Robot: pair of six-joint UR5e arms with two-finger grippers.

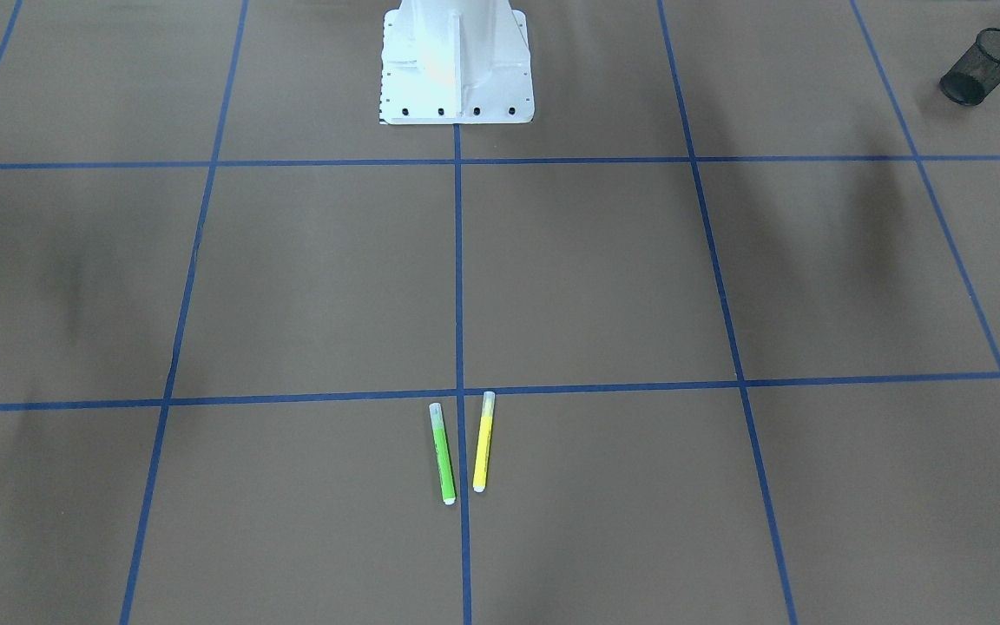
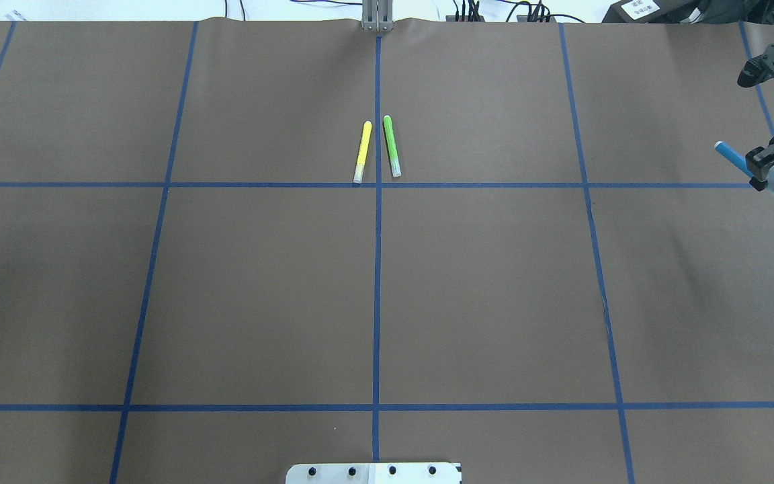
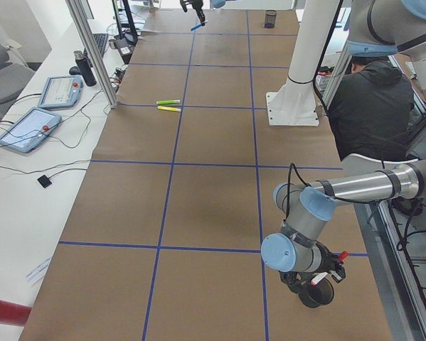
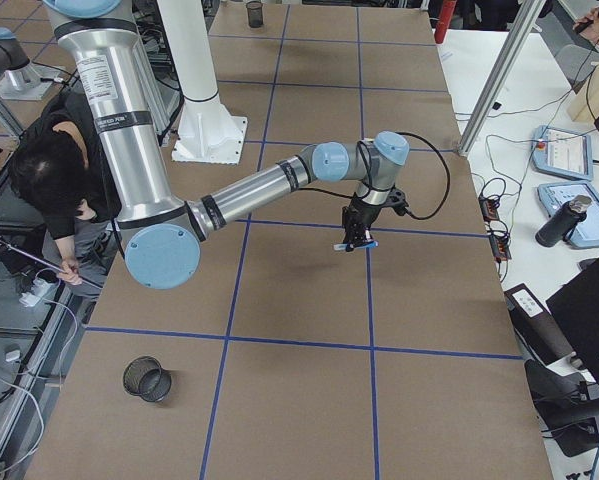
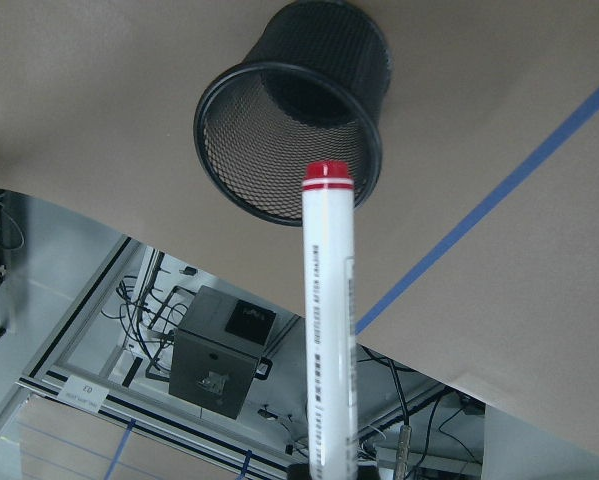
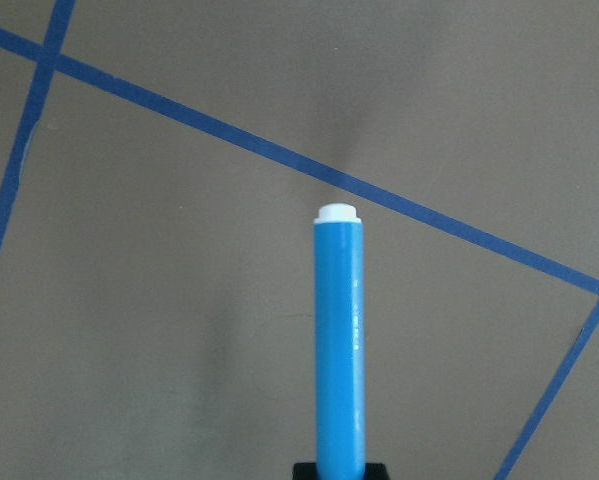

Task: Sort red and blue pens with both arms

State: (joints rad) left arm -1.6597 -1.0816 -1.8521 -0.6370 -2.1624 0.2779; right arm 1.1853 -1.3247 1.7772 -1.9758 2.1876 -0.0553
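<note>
My right gripper [image 2: 756,167] hangs above the table's right edge, shut on the blue pen [image 2: 732,158]. The right wrist view shows that pen [image 6: 338,345] sticking straight out, white end forward, over brown paper and blue tape. At the table's left end my left gripper [image 3: 317,278] is shut on the red pen [image 5: 327,330], a white barrel with a red end. That end points at the mouth of a black mesh cup [image 5: 291,110], which leans toward the camera just beyond the tip. In the front-facing view the cup [image 1: 983,67] sits at the top right.
A green marker [image 2: 392,146] and a yellow marker [image 2: 362,152] lie side by side near the far centre line. A second mesh cup [image 4: 146,378] stands near the robot's right end. A person [image 3: 369,92] sits behind the white robot base [image 1: 457,65].
</note>
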